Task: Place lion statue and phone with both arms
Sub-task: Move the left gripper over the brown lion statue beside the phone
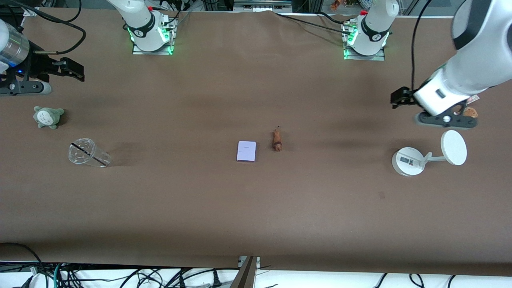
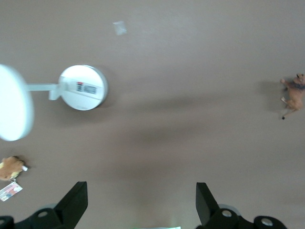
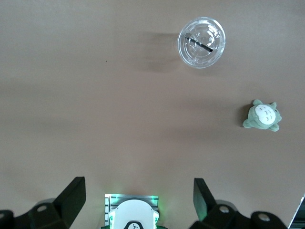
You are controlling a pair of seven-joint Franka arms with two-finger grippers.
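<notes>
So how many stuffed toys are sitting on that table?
2: a grey-green plush beside the clear cup at the right arm's end; a brown plush, partly hidden under the left gripper.

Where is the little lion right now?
The lion statue lies on the brown table near the middle of the front view, right beside the phone, on the side toward the left arm's end. Nothing holds it.

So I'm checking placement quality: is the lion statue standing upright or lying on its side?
Lying on its side: in the left wrist view the lion statue shows its legs sticking out sideways across the table.
</notes>
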